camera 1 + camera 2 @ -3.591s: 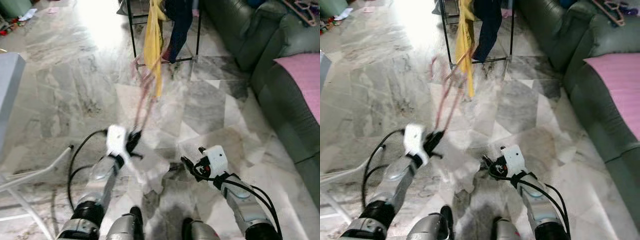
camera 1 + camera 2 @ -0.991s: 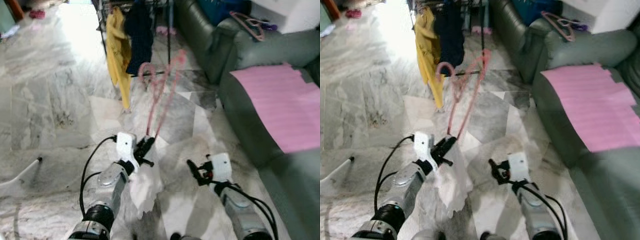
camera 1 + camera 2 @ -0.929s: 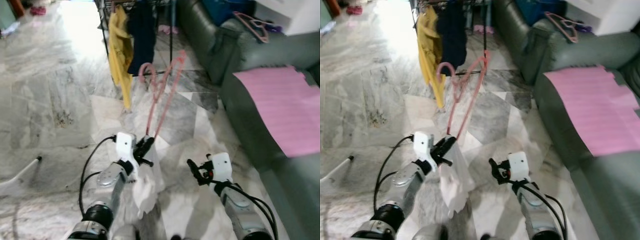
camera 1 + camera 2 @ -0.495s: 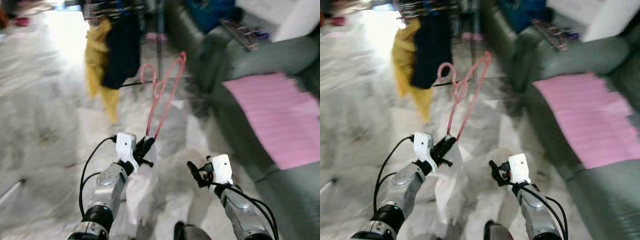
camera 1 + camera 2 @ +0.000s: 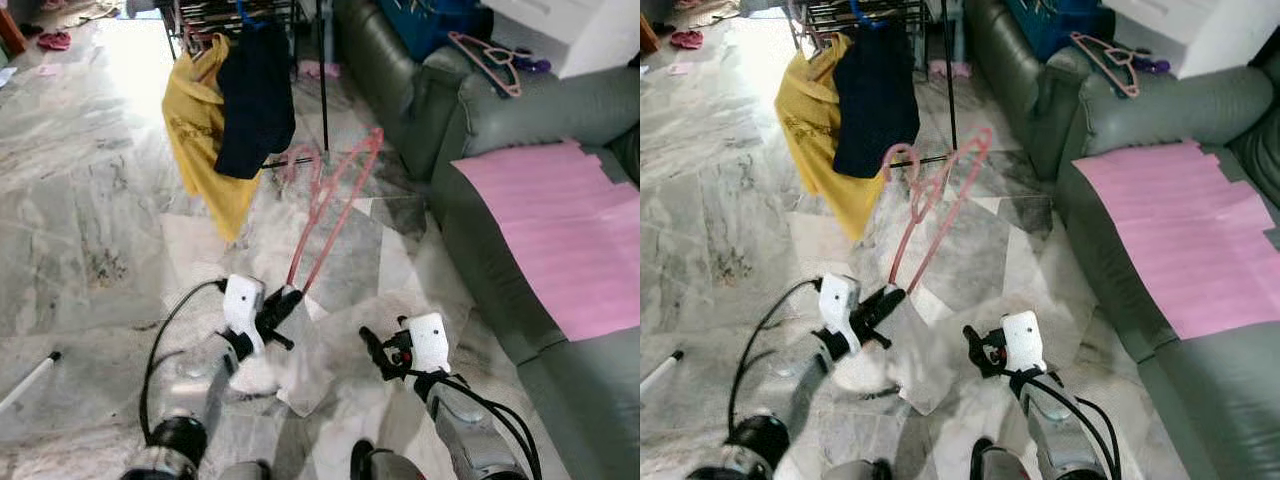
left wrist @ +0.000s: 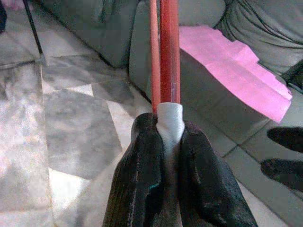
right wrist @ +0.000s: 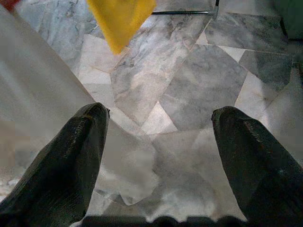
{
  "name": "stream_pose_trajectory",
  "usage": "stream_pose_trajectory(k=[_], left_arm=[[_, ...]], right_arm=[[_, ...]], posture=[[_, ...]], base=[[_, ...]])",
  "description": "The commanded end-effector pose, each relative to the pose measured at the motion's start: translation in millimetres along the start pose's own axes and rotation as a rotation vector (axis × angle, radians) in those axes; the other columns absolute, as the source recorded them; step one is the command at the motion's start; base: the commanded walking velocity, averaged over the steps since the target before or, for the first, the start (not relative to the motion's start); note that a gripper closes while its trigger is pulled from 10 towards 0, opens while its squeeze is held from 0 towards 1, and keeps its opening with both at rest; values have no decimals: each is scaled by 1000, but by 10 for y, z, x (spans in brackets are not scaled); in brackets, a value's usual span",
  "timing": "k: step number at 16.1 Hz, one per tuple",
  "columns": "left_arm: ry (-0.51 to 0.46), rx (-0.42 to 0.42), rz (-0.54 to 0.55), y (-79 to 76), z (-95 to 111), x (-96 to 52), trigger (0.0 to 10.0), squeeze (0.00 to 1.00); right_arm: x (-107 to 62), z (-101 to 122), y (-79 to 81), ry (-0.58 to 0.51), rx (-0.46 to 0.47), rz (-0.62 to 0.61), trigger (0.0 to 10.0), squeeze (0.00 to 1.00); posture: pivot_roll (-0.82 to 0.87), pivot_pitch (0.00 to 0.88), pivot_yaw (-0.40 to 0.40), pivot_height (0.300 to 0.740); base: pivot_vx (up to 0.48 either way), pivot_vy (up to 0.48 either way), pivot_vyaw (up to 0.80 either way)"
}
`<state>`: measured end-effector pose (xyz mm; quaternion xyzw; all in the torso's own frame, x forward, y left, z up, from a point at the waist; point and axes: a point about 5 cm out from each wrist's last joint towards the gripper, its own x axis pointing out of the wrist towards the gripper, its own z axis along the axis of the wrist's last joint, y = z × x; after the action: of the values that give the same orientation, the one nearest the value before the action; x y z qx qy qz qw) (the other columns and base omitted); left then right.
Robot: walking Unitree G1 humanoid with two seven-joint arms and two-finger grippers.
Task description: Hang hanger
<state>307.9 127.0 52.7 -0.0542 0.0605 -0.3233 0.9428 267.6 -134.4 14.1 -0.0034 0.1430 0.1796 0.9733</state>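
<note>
Looks like the carry-over step: the left gripper is clamped on the bottom of the pink hanger, white cloth draped off it, hook end pointing up toward the clothes rack at the far edge of the marble floor. The right gripper hangs spread and empty. Next the robot probably needs to get closer and lift the hook over the rail, beside the yellow garment and the navy garment.

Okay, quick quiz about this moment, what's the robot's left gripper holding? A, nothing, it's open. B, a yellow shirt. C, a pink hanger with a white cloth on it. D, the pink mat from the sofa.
C: the left gripper is shut on the pink hanger, whose bars rise from between its fingers, with the white cloth draped below.
</note>
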Motion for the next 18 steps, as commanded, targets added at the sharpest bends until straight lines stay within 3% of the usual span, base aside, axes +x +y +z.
stream_pose_trajectory(k=[1,3,5,7,10,18], left_arm=[[-26,55,-52,17,130,36,10000,0],[-20,107,-136,47,256,60,10000,0],[32,136,-72,159,324,106,10000,0],[39,70,-19,227,331,120,10000,0],[9,41,-31,205,328,116,10000,0],[14,27,-35,158,252,103,10000,0]], right_arm=[[-27,-50,-17,21,0,-7,10000,0],[-18,-37,-50,20,-4,-20,10000,0],[-3,4,-106,8,16,-46,10000,0],[1,3,-116,12,18,-55,10000,0],[-3,-9,-98,14,11,-50,10000,0],[2,-2,-94,19,-6,-31,10000,0]], posture=[[-51,202,22,740],[-51,202,28,740],[-51,200,35,740],[-52,199,35,740],[-58,197,30,740],[-57,196,12,740]], base=[[0,0,0],[0,0,0],[0,0,0],[0,0,-256],[0,214,-731],[0,448,-116]])
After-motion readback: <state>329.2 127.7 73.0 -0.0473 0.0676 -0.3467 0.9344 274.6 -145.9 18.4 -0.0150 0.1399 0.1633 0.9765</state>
